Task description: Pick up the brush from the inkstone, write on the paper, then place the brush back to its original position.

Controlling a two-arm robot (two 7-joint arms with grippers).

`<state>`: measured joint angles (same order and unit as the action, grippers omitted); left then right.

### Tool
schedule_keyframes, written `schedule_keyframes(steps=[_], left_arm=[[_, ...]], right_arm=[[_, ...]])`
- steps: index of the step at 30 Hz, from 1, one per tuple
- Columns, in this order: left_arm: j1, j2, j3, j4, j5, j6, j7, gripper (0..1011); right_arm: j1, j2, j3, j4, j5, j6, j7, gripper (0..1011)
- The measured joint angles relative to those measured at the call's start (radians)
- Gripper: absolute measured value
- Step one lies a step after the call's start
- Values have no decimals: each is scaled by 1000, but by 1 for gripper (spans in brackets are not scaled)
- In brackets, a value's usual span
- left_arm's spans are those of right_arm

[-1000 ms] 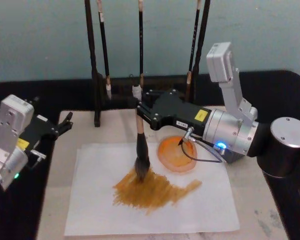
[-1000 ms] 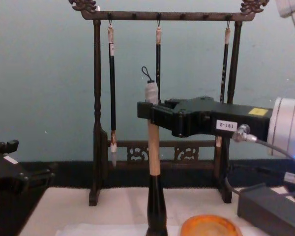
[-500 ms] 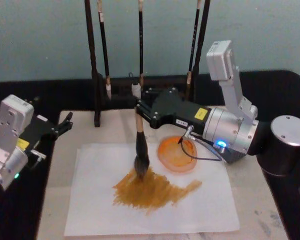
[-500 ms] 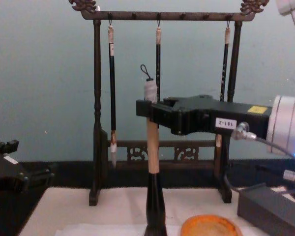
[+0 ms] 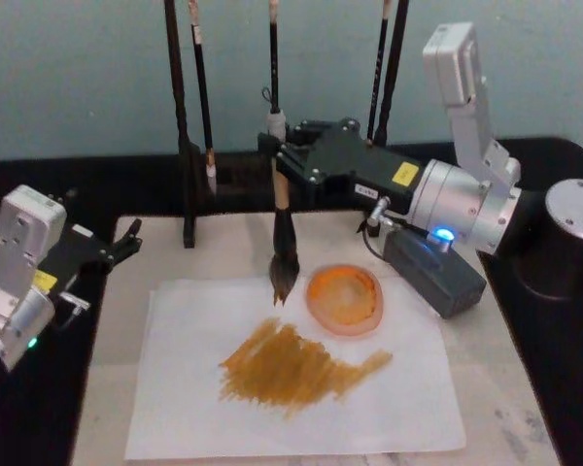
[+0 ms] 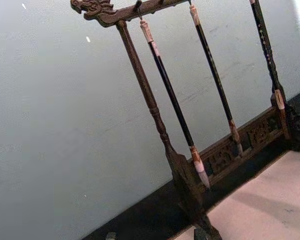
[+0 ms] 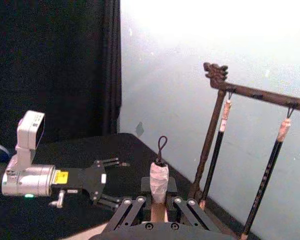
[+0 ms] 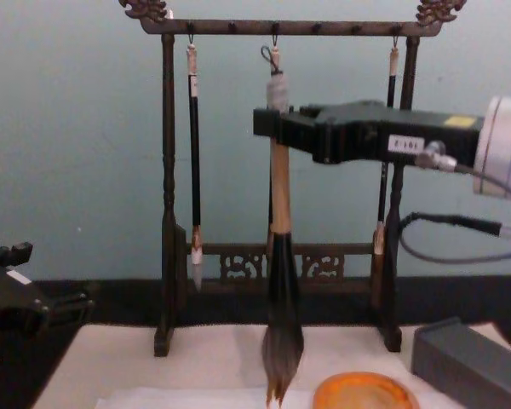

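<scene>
brush [image 5: 284, 243] pinched upright by right gripper [image 5: 277, 160] | bristles hung over paper [image 5: 175, 408] | left gripper [image 5: 128, 238] parked at left, fingers spread

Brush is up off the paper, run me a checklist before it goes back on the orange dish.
1. Right gripper shut on the brush handle: ok.
2. Brush tip off the paper: ok, it hangs above it.
3. Writing on the paper: ok, a brown patch shows.
4. Tip over the orange dish: not ok, it hangs to the dish's left.
5. Brush top clear of the rack behind it: cannot tell.
6. Left gripper out of the way: ok, open at the mat's left edge.
</scene>
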<state>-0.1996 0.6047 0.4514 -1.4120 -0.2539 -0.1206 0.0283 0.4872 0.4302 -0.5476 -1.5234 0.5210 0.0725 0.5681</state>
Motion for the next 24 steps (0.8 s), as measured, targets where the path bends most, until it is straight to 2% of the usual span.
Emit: schedule_keyframes(steps=[12, 24], left_arm=[[0, 0, 0, 0, 0, 0, 0, 1010], [0, 0, 0, 0, 0, 0, 0, 1010]], right_arm=[[12, -1, 2, 4, 6, 5, -1, 163], [-39, 53, 51, -46, 19, 23, -47, 163]])
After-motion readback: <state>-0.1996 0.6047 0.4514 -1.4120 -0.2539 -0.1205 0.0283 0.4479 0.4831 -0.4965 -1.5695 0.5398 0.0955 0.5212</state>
